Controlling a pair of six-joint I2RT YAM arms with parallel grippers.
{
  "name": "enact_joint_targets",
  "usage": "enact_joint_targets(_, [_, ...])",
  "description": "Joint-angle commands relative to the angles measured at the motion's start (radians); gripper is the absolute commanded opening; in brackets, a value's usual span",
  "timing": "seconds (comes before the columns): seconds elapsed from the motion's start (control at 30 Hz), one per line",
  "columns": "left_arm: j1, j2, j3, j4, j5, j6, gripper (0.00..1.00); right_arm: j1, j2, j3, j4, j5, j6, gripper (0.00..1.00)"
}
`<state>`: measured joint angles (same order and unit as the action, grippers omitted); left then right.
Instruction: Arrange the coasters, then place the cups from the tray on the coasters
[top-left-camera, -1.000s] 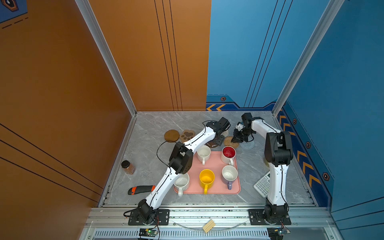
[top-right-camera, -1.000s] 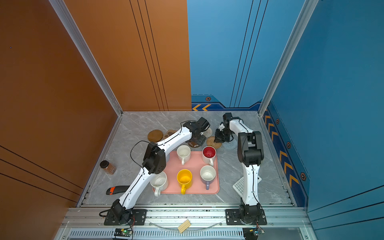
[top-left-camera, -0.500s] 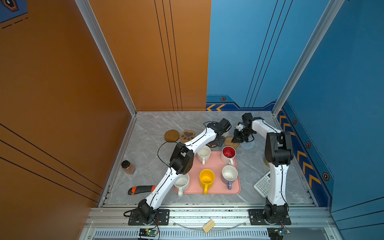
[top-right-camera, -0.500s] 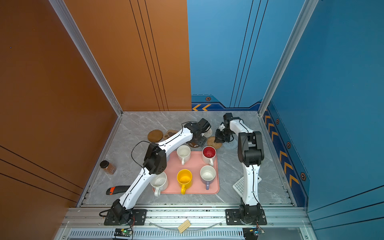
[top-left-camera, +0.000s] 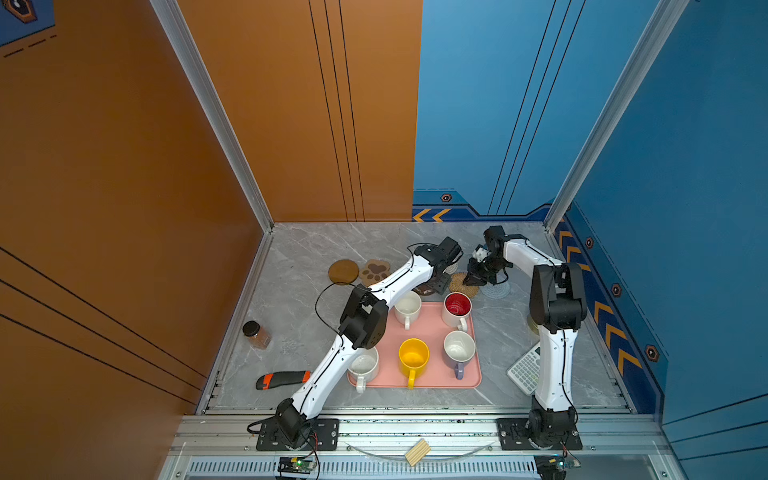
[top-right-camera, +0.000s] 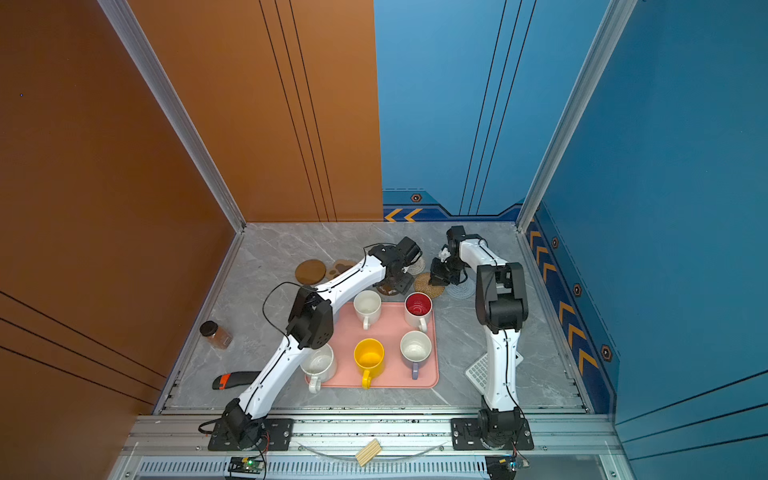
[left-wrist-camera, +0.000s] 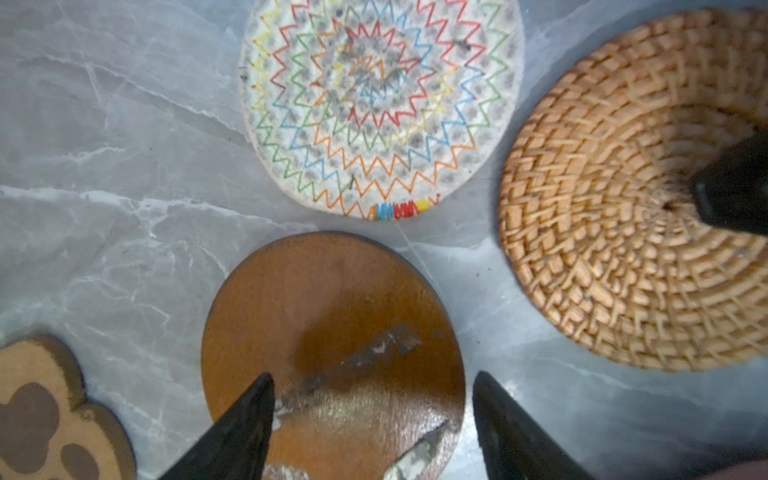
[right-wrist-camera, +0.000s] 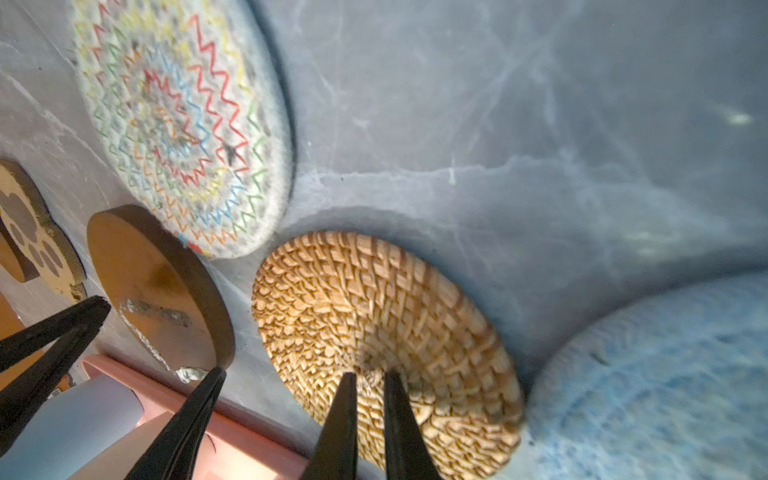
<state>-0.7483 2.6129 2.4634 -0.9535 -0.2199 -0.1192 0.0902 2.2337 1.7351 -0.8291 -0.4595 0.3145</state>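
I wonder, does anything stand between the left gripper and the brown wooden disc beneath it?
Nothing visible does. The open left gripper is directly over the wooden disc; the rattan coaster and cream woven coaster lie beside it, not touching.

grey marble table (top-left-camera: 498, 332): pink tray (top-left-camera: 432, 330) mid, six coasters (top-left-camera: 343, 271) behind it (loose row), jar (top-left-camera: 257, 334) and cutter (top-left-camera: 282, 379) left, calculator (top-left-camera: 524, 370) right.

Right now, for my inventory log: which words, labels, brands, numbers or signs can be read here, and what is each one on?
No word or number is legible in any view.
calculator: key markings too small to read.
Blue wall base: orange chevrons, arrow signs only, no text.
Blue wall base: hexagon badge, too small to read.
Nothing else shows lettering.
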Motion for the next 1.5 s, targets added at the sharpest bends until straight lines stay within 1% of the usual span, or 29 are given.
enact_joint_targets(0.0, [-0.011,0.024,-0.002,-0.039,0.009,0.018,0.77,-0.009,-0.032,-0.020,-0.013,0.006,0.014,0.13])
enact_joint_targets(0.23, [-0.011,0.021,-0.001,-0.041,0.032,0.002,0.77,-0.009,-0.033,-0.020,-0.013,0.005,0.017,0.13])
enact_joint_targets(0.53, [-0.002,0.043,-0.002,-0.066,-0.014,0.014,0.76,-0.010,-0.039,-0.031,-0.012,0.007,0.014,0.12])
enact_joint_targets(0.8, [0.044,0.049,-0.009,-0.074,-0.034,-0.003,0.73,-0.009,-0.046,-0.040,-0.007,0.004,0.016,0.12])
enact_joint_targets(1.03, [0.072,0.043,-0.005,-0.074,-0.052,0.007,0.70,-0.008,-0.048,-0.042,-0.005,0.004,0.018,0.12])
enact_joint_targets(1.47, [0.118,0.055,-0.001,-0.072,-0.100,0.009,0.70,-0.009,-0.051,-0.036,-0.004,0.001,0.023,0.13])
